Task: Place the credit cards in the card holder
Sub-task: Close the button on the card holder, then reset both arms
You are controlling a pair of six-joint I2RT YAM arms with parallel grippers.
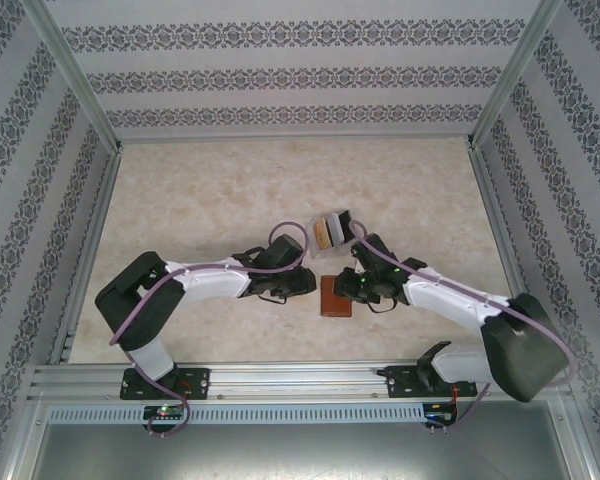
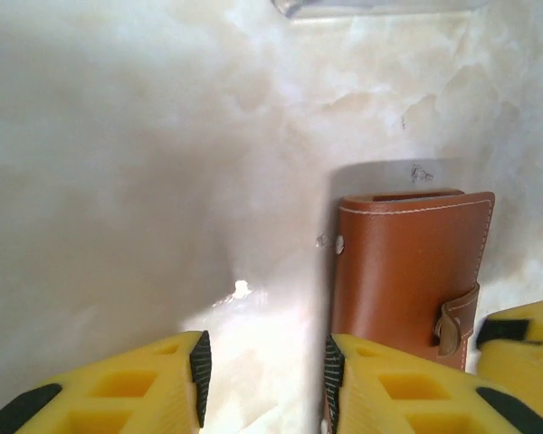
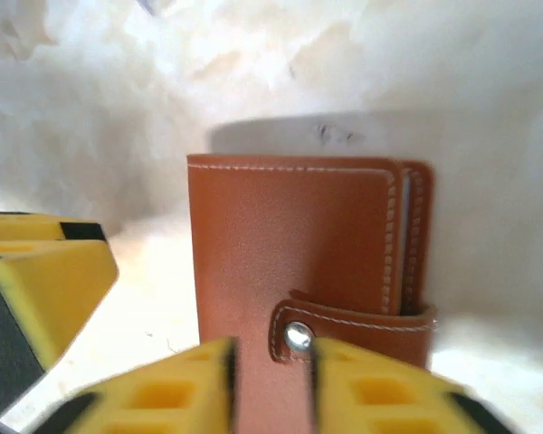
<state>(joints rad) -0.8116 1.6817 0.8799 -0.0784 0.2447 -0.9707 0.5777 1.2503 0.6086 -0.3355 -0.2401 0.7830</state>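
Note:
The card holder [image 1: 335,297], a reddish-brown leather wallet, lies closed on the table with its snap tab fastened [image 3: 299,337]. My left gripper [image 2: 267,375] is open just left of the holder [image 2: 407,271], with bare table between its fingers; its right finger overlaps the holder's lower left edge. My right gripper [image 3: 271,384] hovers low over the holder's face beside the snap, jaws a little apart and holding nothing. Both grippers [image 1: 308,283] [image 1: 342,285] flank the holder. The credit cards [image 1: 330,231], tan, white and black, stand in a clear case behind it.
The clear plastic case [image 2: 380,7] sits just beyond the holder. Patterned walls with metal posts [image 1: 75,75] enclose the marble-look table [image 1: 200,200]. My left gripper's yellow finger [image 3: 45,289] is close to the holder's left side.

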